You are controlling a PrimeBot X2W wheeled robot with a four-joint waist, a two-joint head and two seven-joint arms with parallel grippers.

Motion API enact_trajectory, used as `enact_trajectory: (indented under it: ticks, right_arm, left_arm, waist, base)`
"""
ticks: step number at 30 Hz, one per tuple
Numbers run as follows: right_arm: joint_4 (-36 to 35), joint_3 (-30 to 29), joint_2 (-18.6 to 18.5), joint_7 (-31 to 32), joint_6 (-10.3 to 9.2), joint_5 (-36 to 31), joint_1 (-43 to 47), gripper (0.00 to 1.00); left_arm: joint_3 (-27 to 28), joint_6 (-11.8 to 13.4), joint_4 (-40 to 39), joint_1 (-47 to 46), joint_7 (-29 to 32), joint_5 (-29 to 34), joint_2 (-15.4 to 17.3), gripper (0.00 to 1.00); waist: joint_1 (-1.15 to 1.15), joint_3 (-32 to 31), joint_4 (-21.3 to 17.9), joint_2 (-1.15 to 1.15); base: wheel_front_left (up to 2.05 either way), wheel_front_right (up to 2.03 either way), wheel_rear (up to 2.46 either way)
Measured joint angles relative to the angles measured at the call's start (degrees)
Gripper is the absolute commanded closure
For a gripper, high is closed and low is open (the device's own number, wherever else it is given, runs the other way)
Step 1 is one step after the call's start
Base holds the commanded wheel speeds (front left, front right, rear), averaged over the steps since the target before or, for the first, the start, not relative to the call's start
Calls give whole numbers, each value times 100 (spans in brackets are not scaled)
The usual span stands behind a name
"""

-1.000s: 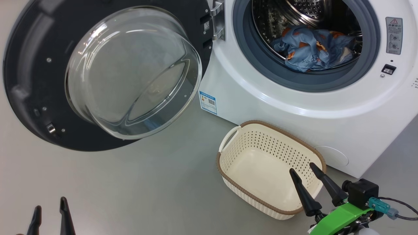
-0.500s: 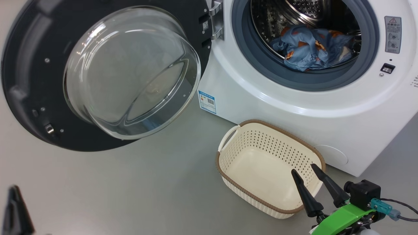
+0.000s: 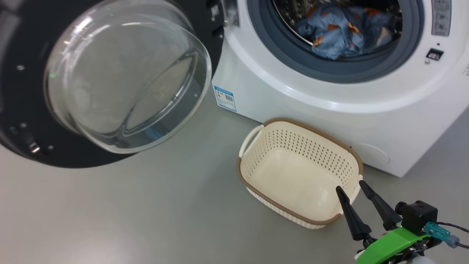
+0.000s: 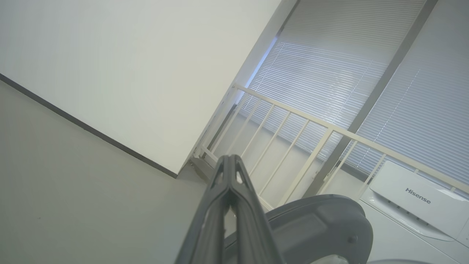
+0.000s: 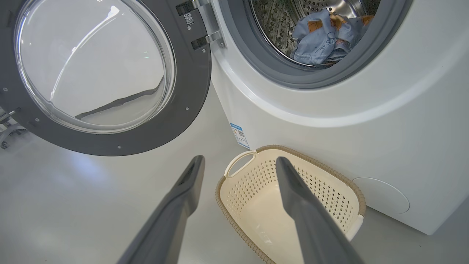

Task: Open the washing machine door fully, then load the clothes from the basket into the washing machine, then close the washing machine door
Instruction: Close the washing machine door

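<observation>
The washing machine (image 3: 329,113) is at the upper right of the head view. Its door (image 3: 110,77) hangs swung wide open to the left, glass bowl bulging outward. Light blue clothes (image 3: 340,33) with orange figures lie inside the drum. The cream basket (image 3: 256,172) sits on the floor before the machine with nothing in it. My right gripper (image 3: 351,187) stands open at the basket's near right rim, nothing between its fingers (image 5: 183,190). In the left wrist view my left gripper (image 4: 231,159) is shut on nothing, pointing up toward a wall and railing above the door's grey edge (image 4: 322,220).
Grey floor (image 3: 146,212) spreads left of and in front of the basket. A blue label sticker (image 3: 224,98) marks the machine's lower left corner. A white railing (image 4: 293,128) and window blinds (image 4: 348,73) stand behind the machine.
The head camera has shifted, so machine and door sit higher and further left in its picture. My left gripper has shut and left the head view's lower left. The right gripper stays open.
</observation>
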Motion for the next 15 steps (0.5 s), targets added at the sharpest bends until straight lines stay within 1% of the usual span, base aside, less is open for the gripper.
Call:
enact_trajectory:
  ticks: [3, 5, 7, 10, 15]
  right_arm:
    - [-2, 2, -13, 0, 0, -22, -46, 0]
    - [-4, 1, -32, 0, 0, -51, -139, 0]
    - [-14, -2, -45, 0, 0, -107, -240, 0]
    - [-27, -4, -87, 0, 0, -159, -332, 0]
    - [-60, -35, -149, 0, 0, -209, -391, 0]
  left_arm:
    - [-218, 0, 532, -380, 53, -944, 455, 100]
    - [-325, 1, 877, -629, 256, -1471, 728, 100]
    - [-456, 1, 1213, -842, 510, -1814, 993, 100]
    - [-573, 1, 1636, -1106, 955, -2287, 1228, 100]
    - [-648, 1, 2234, -1411, 1745, -2841, 1384, 100]
  waist:
    - [0, 139, -96, 0]
    - [0, 240, -163, 0]
    - [0, 342, -230, 0]
    - [0, 504, -328, 0]
    - [0, 784, -465, 0]
  base:
    - [0, 0, 0]
    - [0, 0, 0]
    - [0, 0, 0]
    - [0, 0, 0]
    - [0, 0, 0]
